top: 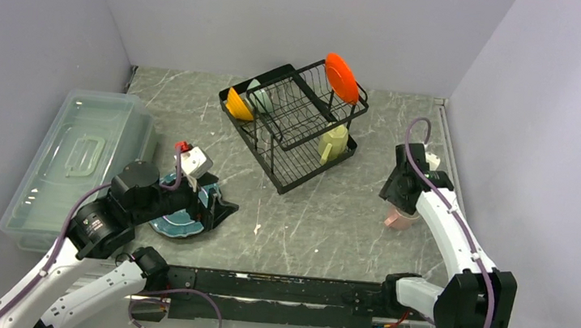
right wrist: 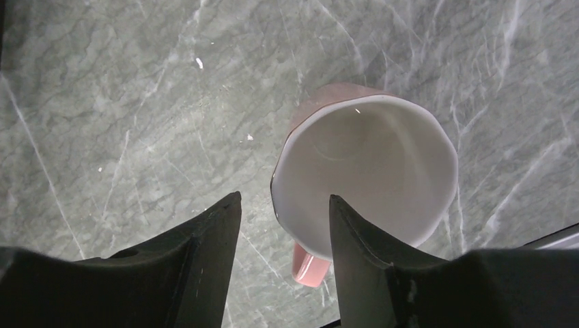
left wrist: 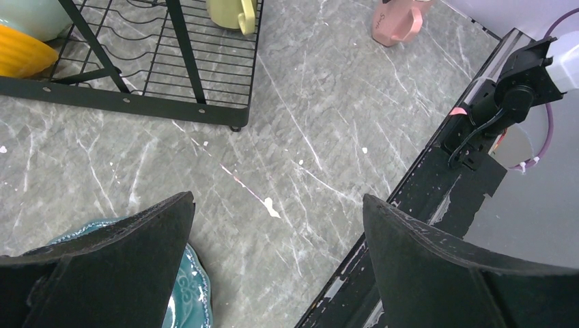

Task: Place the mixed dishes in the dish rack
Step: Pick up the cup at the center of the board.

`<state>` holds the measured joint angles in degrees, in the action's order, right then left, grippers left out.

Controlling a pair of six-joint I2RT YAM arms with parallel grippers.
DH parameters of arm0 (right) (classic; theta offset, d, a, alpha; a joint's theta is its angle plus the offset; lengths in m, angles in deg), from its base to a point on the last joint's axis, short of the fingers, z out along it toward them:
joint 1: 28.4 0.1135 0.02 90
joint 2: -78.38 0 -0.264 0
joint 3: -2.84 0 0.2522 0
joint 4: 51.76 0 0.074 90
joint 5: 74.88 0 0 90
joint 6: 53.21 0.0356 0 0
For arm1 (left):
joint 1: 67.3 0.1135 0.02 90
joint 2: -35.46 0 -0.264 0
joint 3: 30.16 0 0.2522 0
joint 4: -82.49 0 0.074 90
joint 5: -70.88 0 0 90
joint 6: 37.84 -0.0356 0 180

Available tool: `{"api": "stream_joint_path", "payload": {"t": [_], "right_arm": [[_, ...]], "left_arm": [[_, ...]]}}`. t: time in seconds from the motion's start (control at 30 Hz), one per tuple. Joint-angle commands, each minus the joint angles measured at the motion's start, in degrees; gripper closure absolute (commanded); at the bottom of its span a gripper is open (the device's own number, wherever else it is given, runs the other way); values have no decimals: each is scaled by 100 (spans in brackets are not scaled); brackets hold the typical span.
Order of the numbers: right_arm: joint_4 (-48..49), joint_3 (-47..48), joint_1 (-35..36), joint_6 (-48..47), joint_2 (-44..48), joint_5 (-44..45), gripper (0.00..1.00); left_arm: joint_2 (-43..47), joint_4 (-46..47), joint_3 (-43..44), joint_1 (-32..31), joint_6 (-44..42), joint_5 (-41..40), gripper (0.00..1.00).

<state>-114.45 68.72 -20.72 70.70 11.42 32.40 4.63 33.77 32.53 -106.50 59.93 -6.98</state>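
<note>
While my right claw (right wrist: 285,198) hangs open, its fingers straddle the handle-side wall of the pink mug (right wrist: 369,157), which stands upright just beneath it. My left claw (left wrist: 278,198) gapes wide, with a teal plate (left wrist: 188,294) under one finger and the dish rack (left wrist: 123,99) ahead.

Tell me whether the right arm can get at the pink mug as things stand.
Probably yes. The right pincer hangs just over the pink mug, its fingers apart astride the near rim. Nothing stands in between.
</note>
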Motion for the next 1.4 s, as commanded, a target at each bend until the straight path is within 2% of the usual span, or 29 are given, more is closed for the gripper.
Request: {"api": "stream_joint_path", "payload": {"t": [0.0,0.1,0.27,0.5,0.73,0.9,1.1,1.37], "right_arm": [[417,-171,-56,124,-23,-97,48],[469,-238,-70,122,-100,-49,52],[603,-406,-92,90,-162,-109,65],[585,-408,-100,49,-101,-155,100],[523,-209,-103,17,549,-328,100],[435,155,-92,18,1179,-781,100],[661,340,-92,273,1885,-1930,100],[1764,170,-93,846,2555,-3920,100]], "left_arm": [[41,139,61,-25,-21,51,1],[46,138,64,-26,-21,43,1],[72,130,64,-26,-21,16,1],[93,130,58,-26,-30,8,1],[99,139,55,-26,-30,16,0],[53,139,51,-26,-21,29,1],[-97,171,38,-26,-22,169,1],[-810,236,274,-26,261,785,1]]}}
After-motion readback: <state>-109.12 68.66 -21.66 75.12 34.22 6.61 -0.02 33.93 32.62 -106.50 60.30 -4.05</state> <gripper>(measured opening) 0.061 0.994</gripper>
